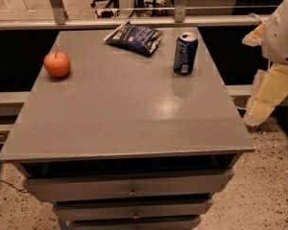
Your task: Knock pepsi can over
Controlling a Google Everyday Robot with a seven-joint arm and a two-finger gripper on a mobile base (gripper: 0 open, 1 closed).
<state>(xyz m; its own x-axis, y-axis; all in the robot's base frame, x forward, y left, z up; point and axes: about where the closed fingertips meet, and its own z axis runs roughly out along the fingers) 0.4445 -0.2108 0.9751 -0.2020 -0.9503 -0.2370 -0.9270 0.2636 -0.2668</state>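
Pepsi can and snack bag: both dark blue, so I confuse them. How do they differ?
The pepsi can stands upright, cylindrical; the snack bag lies flat, crinkled. The can has a silver top; the bag none. The can is nearer the table's right edge than the bag. Both are dark blue. The gripper hangs off that right edge, touching neither.

Just off the right edge of the bench [134, 114], the arm [284, 30] has a smooth, rounded white shell, and the gripper [260, 110] beneath it is built of blocky, pale cream-yellow segments.
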